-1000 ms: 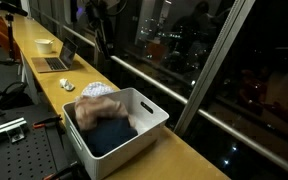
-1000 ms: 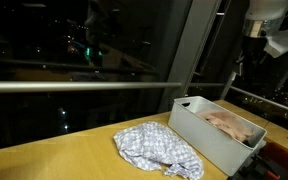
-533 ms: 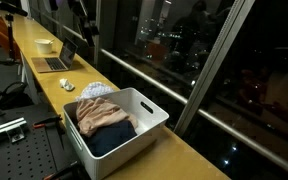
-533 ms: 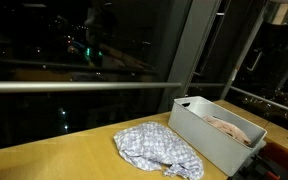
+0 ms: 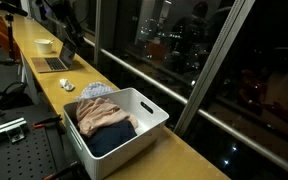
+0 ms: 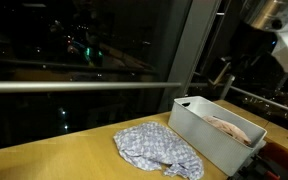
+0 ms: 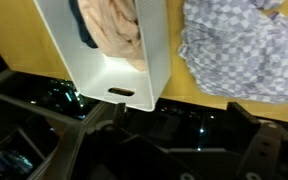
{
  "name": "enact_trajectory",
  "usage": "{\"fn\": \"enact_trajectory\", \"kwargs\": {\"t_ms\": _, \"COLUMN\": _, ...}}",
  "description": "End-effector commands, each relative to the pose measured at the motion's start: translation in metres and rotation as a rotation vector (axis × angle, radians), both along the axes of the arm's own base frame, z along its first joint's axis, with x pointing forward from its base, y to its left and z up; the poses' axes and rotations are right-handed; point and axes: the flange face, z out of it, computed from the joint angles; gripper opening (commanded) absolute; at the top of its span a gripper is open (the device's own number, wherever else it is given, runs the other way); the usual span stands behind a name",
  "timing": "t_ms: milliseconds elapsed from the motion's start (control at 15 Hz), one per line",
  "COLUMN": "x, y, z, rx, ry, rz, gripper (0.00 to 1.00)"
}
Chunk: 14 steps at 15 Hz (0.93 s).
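A white plastic bin (image 5: 150, 108) stands on the wooden counter and holds a pink cloth (image 5: 102, 115) over a dark blue cloth (image 5: 111, 139). A grey-and-white patterned cloth (image 5: 96, 90) lies crumpled on the counter beside the bin. Both also show in an exterior view: the bin (image 6: 199, 128) and the patterned cloth (image 6: 159, 148). In the wrist view my gripper (image 7: 181, 125) is open and empty. It is high above the counter's window edge, with the bin (image 7: 109, 78), the pink cloth (image 7: 119, 25) and the patterned cloth (image 7: 244, 50) below it. My arm (image 6: 282, 30) is raised well clear of the bin.
A laptop (image 5: 56, 60) and a pale bowl (image 5: 45, 45) sit farther along the counter. A glass window wall with a rail (image 5: 154, 75) runs along one side. A metal breadboard table (image 5: 14, 150) stands below the counter's other side.
My arm has swung away from the bin toward the laptop end of the counter. The pink cloth has settled in the bin.
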Motion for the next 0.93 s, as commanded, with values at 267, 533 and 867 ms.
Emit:
{"fn": "enact_trajectory", "kwargs": {"t_ms": 267, "x": 0.033, "y": 0.054, "z": -0.12, "rx": 0.316, "ry": 0.185, "rz": 0.138, "gripper": 1.0}}
{"fn": "enact_trajectory", "kwargs": {"t_ms": 533, "x": 0.036, "y": 0.068, "z": -0.165, "rx": 0.394, "ry": 0.308, "rz": 0.19, "gripper": 1.0}}
{"fn": "enact_trajectory", "kwargs": {"t_ms": 867, "x": 0.054, "y": 0.1, "z": -0.204, "rx": 0.438, "ry": 0.42, "rz": 0.268, "gripper": 1.0}}
